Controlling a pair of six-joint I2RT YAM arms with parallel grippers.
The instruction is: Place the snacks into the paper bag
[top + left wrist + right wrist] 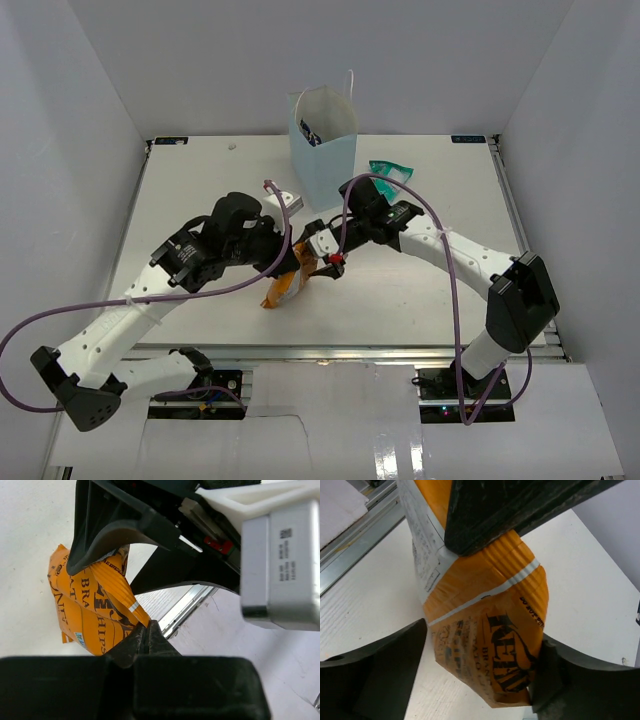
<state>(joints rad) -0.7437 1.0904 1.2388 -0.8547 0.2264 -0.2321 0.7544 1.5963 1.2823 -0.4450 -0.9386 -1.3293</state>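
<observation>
A large orange chip bag (283, 288) hangs well above the table centre, lower end clear of the surface. My left gripper (294, 260) is shut on its crimped top edge (131, 605); its fingertips (145, 632) are pressed together on the seal. My right gripper (314, 262) stands open around the bag's lower body (485, 645). Its right finger (560, 675) touches the bag and its left finger (385, 665) stands slightly off it. The pale blue paper bag (322, 150) stands upright at the back with a dark blue packet (311, 130) inside. A teal pouch (390, 170) lies to its right.
White walls close in the table (200, 200) on the left, right and back. A metal rail (185, 607) runs along the near edge. Purple cables (440, 240) loop over both arms.
</observation>
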